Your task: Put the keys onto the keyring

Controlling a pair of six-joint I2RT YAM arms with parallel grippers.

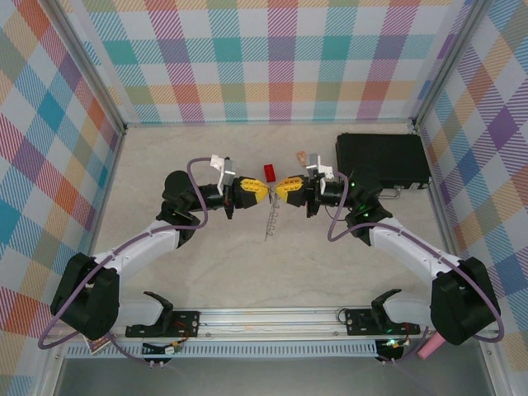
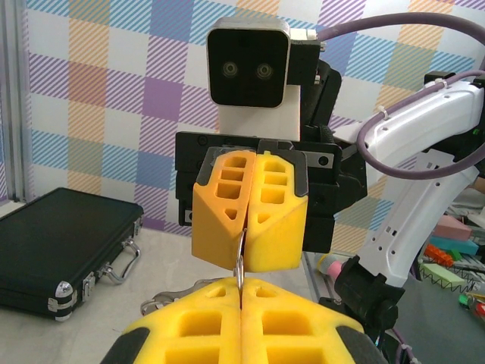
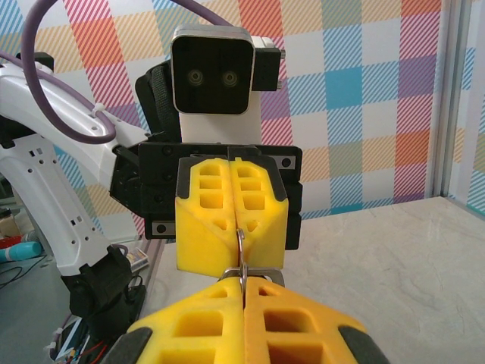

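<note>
My two grippers meet tip to tip above the middle of the table. The left gripper [image 1: 262, 191] [image 2: 242, 282] and the right gripper [image 1: 280, 190] [image 3: 244, 279] are both shut. Each pinches the same thin grey keyring [image 2: 241, 254] [image 3: 241, 246], which I see edge-on as a curved metal strip bridging the short gap between the yellow pads. Small wire loops [image 1: 269, 223] hang from it below the grippers, and a silver metal piece [image 3: 261, 271] sits just behind my right fingertips. The keys are hidden; I cannot make out a black-headed key anywhere.
A red block [image 1: 269, 172] lies just beyond the grippers, with a small tan block [image 1: 302, 155] to its right. At the back right sits a black case [image 1: 381, 159] [image 2: 61, 246] with a metal handle. Checked walls enclose the table.
</note>
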